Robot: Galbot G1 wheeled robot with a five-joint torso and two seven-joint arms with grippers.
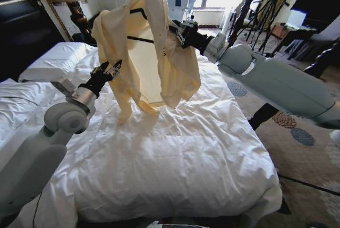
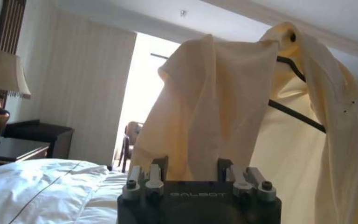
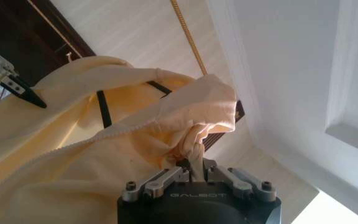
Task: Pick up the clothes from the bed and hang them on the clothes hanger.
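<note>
White duvet covers the bed (image 1: pixel 175 148), rumpled, with open flat surface between the robot and the hanging garment. Bed's right edge drops to patterned carpet; a tripod and chairs stand well back by the bright window. Pillow (image 1: pixel 56 60) and dark headboard lie to the left; a lamp (image 2: pixel 2 74) stands on a nightstand beyond.

Pale yellow top (image 1: pixel 146 52) hangs raised over the middle of the bed, held up by the right arm. Its long axis runs roughly vertical, the high point near the window, the hem and one sleeve trailing down to touch or nearly touch the duvet. Thin dark hanger (image 1: pixel 139 39) sits inside the fabric; its bar shows through the open front.

Right gripper (image 1: pixel 178 32) is at the garment's upper right side, fingers pinched narrow on a gathered twist of cloth (image 3: pixel 191 144) right by the hanger.

Left gripper (image 1: pixel 109 70) is lower, at the garment's left edge. In the left wrist view a fold of fabric (image 2: pixel 210 116) drops between the fingers (image 2: pixel 225 170), which are set moderately apart; contact with the cloth cannot be told.
</note>
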